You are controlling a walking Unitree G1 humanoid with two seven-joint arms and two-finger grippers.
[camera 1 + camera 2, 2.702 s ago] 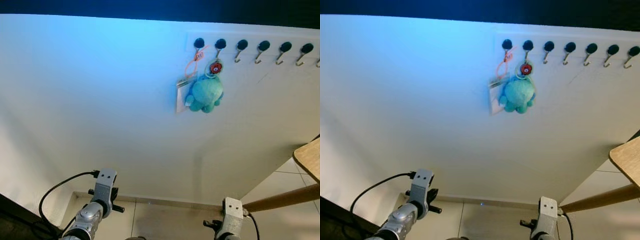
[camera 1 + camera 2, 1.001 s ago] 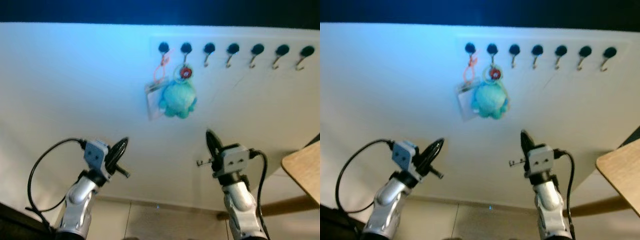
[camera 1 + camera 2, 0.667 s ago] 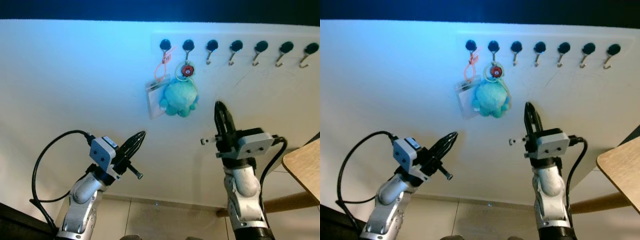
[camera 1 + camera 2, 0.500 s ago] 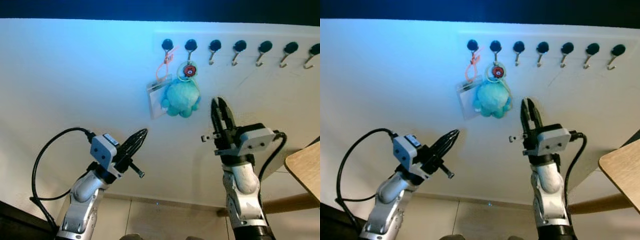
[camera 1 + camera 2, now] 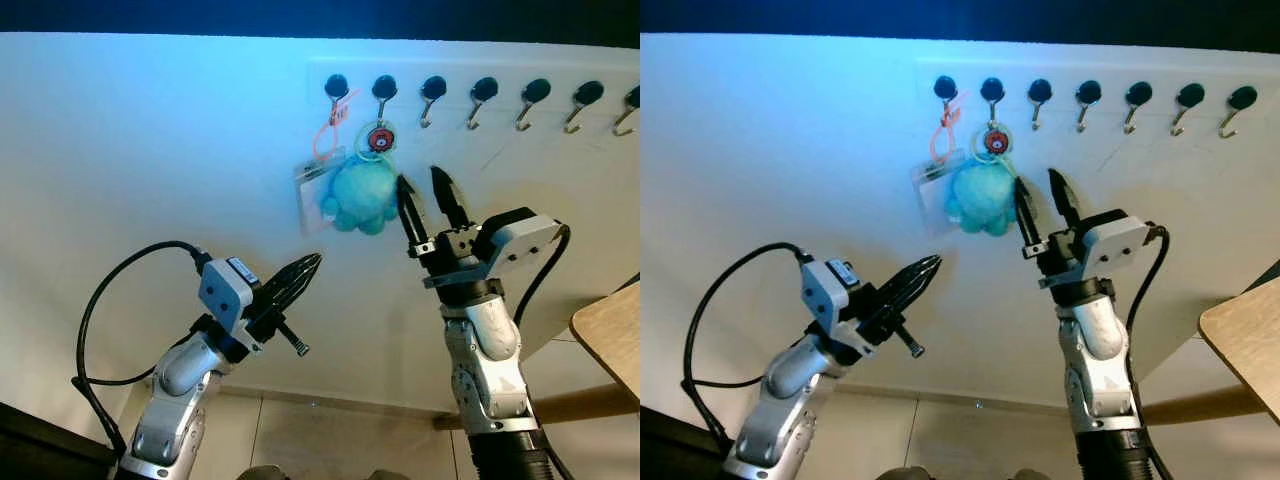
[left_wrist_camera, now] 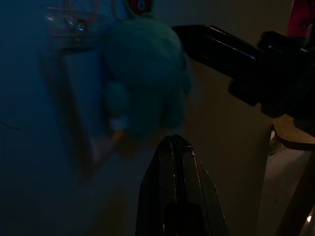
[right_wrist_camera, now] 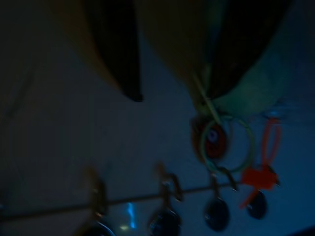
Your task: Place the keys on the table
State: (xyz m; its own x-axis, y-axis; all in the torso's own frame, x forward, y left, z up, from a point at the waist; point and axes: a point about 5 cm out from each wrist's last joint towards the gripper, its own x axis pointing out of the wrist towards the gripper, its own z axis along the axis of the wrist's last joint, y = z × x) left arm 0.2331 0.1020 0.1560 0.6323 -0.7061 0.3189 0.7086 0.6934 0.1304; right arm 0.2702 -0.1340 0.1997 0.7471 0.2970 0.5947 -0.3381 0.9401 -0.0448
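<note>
keys [image 5: 362,190] hanging high on the wall, on the second hook from the left end of the hook rail [image 5: 480,88], out of the way until fetched. right gripper [image 5: 424,205] raised with fingers spread, just right of the plush. left gripper [image 5: 290,282] lower, fingers pressed together. teal plush fob, red-centred ring, orange-looped card sleeve [image 5: 312,190] alongside.

You see the keys [image 5: 362,190] hanging by a green ring with a teal plush charm from the second hook at the rail's left end. The wooden table [image 5: 608,327] shows only its corner, low at right.
</note>
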